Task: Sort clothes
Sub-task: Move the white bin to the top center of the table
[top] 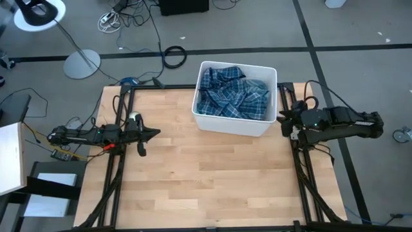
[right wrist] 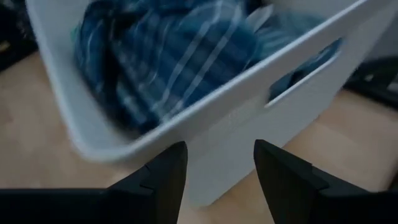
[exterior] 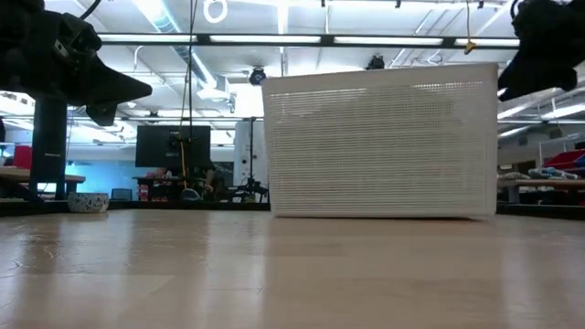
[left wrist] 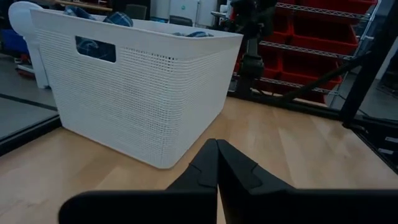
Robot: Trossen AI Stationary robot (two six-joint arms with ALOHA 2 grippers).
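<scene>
The clothes (top: 233, 92) are blue-and-white plaid garments heaped inside a white plastic bin (top: 212, 122) at the table's far middle; they also show in the right wrist view (right wrist: 168, 62). My right gripper (right wrist: 219, 165) hovers open just off the bin's right wall, tilted down toward it, with nothing between its fingers. My left gripper (top: 154, 134) rests shut at the table's left side, pointing level toward the bin (left wrist: 143, 93), well short of it.
The bin (exterior: 379, 142) stands on the light wooden tabletop (top: 206, 180), whose near half lies bare. Black frame rails (top: 119, 161) run along the table's left and right sides. Cables and a lamp base (top: 82, 63) lie on the floor beyond the far edge.
</scene>
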